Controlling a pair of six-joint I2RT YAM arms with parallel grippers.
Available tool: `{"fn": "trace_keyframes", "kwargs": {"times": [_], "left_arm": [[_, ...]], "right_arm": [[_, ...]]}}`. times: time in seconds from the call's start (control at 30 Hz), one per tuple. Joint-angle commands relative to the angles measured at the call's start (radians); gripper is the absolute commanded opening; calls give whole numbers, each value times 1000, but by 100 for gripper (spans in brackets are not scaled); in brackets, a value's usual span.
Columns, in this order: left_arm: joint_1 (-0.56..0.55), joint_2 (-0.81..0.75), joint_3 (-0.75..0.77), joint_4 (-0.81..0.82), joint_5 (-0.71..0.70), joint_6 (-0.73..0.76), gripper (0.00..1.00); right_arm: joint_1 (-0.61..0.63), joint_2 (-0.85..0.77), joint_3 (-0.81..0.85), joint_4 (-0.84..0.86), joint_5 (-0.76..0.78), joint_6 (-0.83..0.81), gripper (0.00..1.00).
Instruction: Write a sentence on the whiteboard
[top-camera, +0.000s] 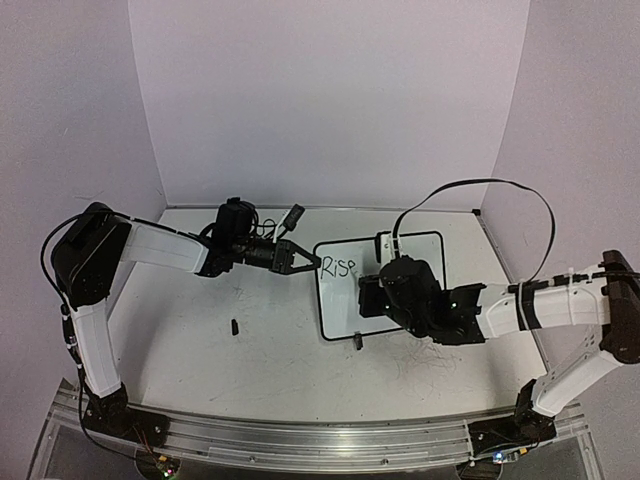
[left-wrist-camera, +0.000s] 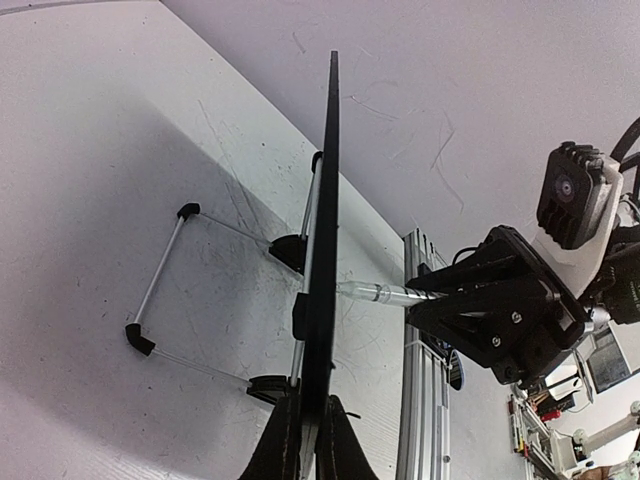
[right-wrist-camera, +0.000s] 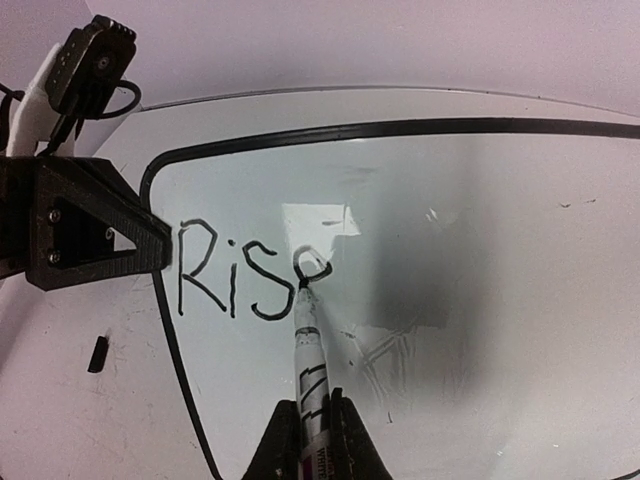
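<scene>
The whiteboard (top-camera: 345, 305) stands tilted on its wire stand at mid-table. My left gripper (top-camera: 306, 262) is shut on its left edge; in the left wrist view the board (left-wrist-camera: 326, 200) is edge-on, pinched between the jaws of the left gripper (left-wrist-camera: 308, 445). My right gripper (right-wrist-camera: 312, 435) is shut on a white marker (right-wrist-camera: 308, 345) whose black tip touches the board (right-wrist-camera: 470, 230). The sentence (right-wrist-camera: 250, 275) reads "Ris" plus a part-drawn "e", with the tip at that letter's loop. From above, the right gripper (top-camera: 368, 292) covers the board's middle, just right of the writing (top-camera: 338, 267).
A small black marker cap (top-camera: 235, 326) lies on the tabletop left of the board, also in the right wrist view as the cap (right-wrist-camera: 97, 354). The board's wire stand legs (left-wrist-camera: 160, 290) reach out behind it. An aluminium rail (top-camera: 300, 440) runs along the near edge. Walls close the back and sides.
</scene>
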Motion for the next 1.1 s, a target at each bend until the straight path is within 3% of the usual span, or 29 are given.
{"fn": "trace_keyframes", "kwargs": {"times": [0.0, 1.07], "left_arm": [[-9, -13, -1, 24, 33, -15, 0], [-9, -11, -2, 24, 31, -14, 0]], "right_arm": [[-5, -13, -27, -60, 8, 21, 0], [-5, -136, -41, -79, -9, 6, 0]]}}
